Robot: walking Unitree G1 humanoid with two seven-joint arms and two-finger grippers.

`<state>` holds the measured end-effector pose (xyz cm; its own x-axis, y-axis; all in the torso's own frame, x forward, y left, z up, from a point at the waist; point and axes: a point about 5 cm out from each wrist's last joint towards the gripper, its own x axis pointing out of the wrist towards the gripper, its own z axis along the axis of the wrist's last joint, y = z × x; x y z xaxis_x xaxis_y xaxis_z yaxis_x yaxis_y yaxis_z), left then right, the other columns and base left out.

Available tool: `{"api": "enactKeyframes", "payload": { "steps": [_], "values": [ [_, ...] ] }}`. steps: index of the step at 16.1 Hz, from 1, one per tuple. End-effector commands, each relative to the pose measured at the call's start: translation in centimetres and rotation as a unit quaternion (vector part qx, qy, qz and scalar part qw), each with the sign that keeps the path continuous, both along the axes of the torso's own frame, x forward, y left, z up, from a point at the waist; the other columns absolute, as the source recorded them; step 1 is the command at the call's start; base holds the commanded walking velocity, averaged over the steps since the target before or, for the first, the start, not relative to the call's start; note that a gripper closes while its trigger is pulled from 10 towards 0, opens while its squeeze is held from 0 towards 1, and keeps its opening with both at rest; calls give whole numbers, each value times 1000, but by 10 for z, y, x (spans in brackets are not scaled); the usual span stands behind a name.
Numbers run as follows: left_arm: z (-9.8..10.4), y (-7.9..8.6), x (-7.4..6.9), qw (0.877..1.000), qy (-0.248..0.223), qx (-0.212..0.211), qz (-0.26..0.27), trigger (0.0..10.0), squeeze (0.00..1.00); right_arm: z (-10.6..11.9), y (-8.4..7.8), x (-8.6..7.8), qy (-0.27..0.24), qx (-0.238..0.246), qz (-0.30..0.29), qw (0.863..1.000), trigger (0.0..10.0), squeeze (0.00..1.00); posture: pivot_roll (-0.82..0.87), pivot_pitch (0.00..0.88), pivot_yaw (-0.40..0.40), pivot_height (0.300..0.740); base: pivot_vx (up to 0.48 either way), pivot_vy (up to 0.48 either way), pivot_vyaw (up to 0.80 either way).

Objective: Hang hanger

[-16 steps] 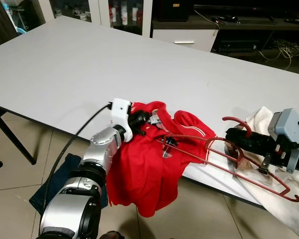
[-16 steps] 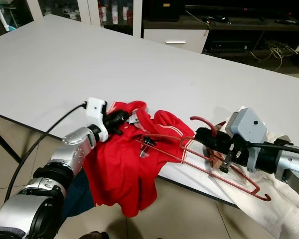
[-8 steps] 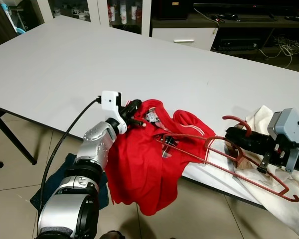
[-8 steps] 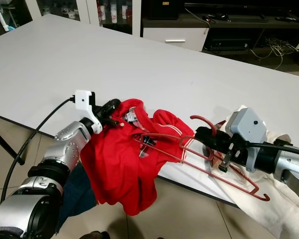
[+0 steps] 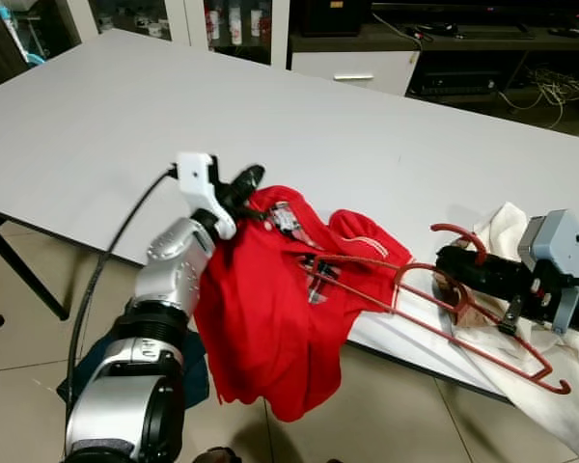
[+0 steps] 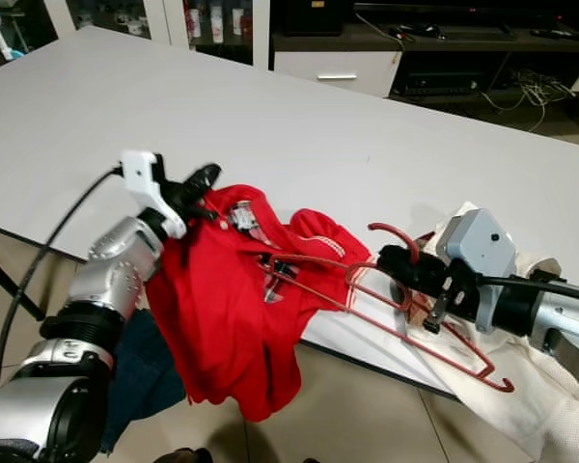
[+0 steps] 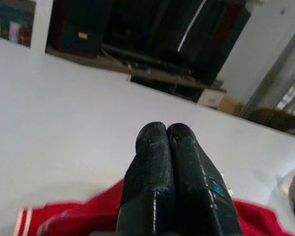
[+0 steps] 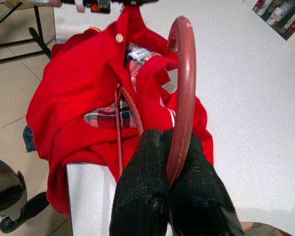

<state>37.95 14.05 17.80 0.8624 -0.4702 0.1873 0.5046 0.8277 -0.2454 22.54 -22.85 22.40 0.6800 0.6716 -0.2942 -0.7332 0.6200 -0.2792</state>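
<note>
Nearest the robot, a dark blue cloth (image 5: 101, 357) lies on the tiled floor (image 5: 39, 328) below the table's front edge, partly behind the left arm. Above it a red shirt (image 5: 270, 309) hangs over that edge, its lower part dangling toward the floor and its collar end lifted above the tabletop. The left gripper (image 5: 239, 183) holds the shirt up by the collar, its two black fingers (image 7: 164, 162) pressed together with red fabric bunched just beneath them. To the right, the right gripper (image 6: 398, 262) lies low over the table edge, its fingers closed on the neck of a dark red hanger (image 5: 463, 318), just below the curved hook that stands up between the fingertips. One end of the hanger reaches into the open neck of the shirt, where a plaid lining and a label show, while its other end juts out past the table edge on the right. Under the right arm a white cloth (image 5: 521, 386) is draped over the table corner. The white table (image 5: 299, 125) stretches away behind all this, and beyond it stand a low dark media cabinet (image 5: 482, 58) with loose cables and glass-fronted cupboards (image 5: 222, 19) holding bottles.
</note>
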Motion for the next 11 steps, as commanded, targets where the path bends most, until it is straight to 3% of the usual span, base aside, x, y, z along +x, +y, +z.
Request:
{"api": "enactKeyframes", "payload": {
  "steps": [1,4,6,11],
  "values": [
    [22,5,4,999,-33,-12,10,0,0,0,-1,2,-5,-3,-13,1000,9961,0,1,121,-24,740,0,0,0],
    [38,14,6,998,-51,-38,21,0,0,7,-4,12,-32,13,-47,998,9922,0,4,118,-26,740,0,0,0],
    [48,20,9,996,-58,-57,26,0,0,20,-9,23,-75,52,-90,992,10000,0,4,115,-27,740,0,0,0],
    [62,22,17,996,-64,-48,29,0,0,37,-9,25,-101,109,-89,985,10000,0,2,105,-32,740,0,0,0]
  ]
}}
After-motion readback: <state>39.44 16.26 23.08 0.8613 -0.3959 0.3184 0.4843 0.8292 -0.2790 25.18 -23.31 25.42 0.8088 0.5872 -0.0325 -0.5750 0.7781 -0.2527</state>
